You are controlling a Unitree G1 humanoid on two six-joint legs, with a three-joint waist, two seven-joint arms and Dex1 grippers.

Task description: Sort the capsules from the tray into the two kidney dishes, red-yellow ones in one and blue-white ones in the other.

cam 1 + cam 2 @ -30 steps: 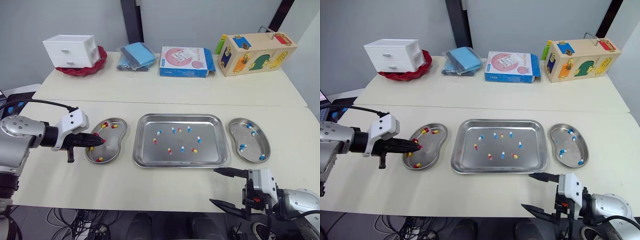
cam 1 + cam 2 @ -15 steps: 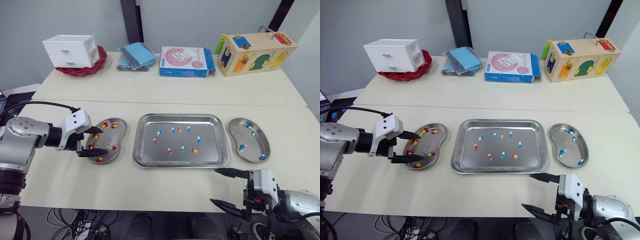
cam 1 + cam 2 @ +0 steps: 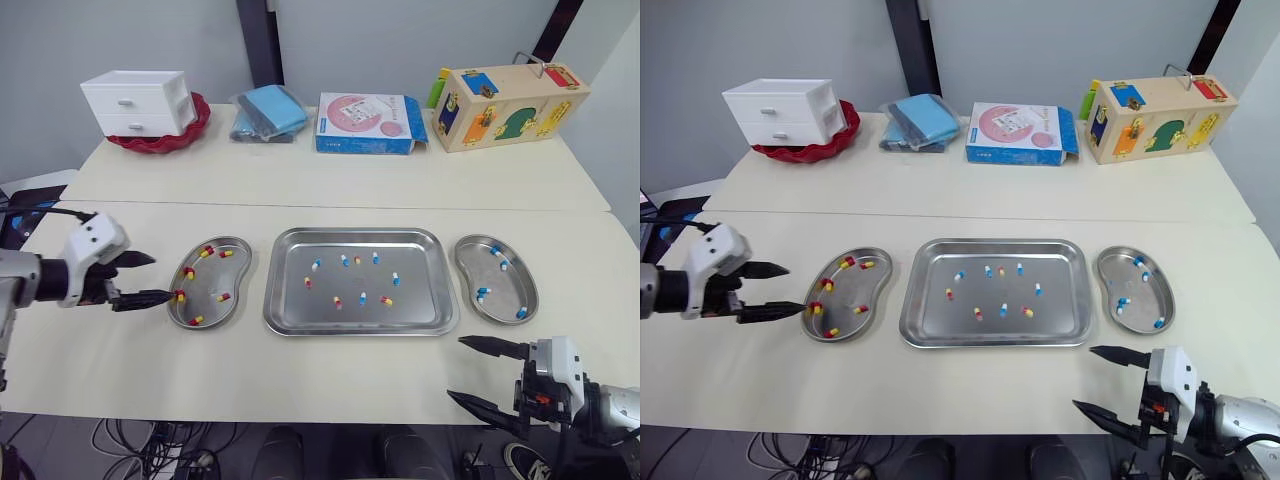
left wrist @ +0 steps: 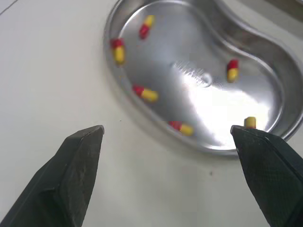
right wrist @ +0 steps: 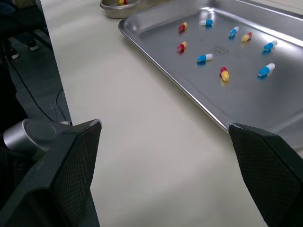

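Where the desk (image 3: 300,370) meets its near edge, the right tool (image 3: 456,367) hangs low with its two black fingers spread wide and nothing between them. It sits in front of the tray's (image 3: 420,290) right corner, apart from it. In the right wrist view the tray's near rim runs between the two fingers.

The left tool (image 3: 162,277) is just left of the left dish (image 3: 205,303), its fingers also spread and empty. The lower fingertip (image 3: 168,294) ends close beside the dish's left rim; I cannot tell whether it touches.

The tray lies in the middle of the desk, between the two dishes. Nine capsules are scattered on it, all lying flat and apart from one another. Five are blue-white, among them one (image 3: 397,278) towards the right and one (image 3: 315,265) towards the left. Four are red-yellow, among them one (image 3: 386,300) near the front and one (image 3: 308,282) on the left.

The left dish holds six red-yellow capsules. Two lie at its far end (image 3: 207,250), one in the middle (image 3: 222,296), and three along its left and near side. The right dish (image 3: 507,293) holds several blue-white capsules (image 3: 520,313), spread from its far end to its near end.

At the back of the desk stand a white drawer unit (image 3: 140,100) on a red bowl (image 3: 185,130), a blue bundle (image 3: 268,110), a flat box (image 3: 368,122) and a wooden toy box (image 3: 508,105).
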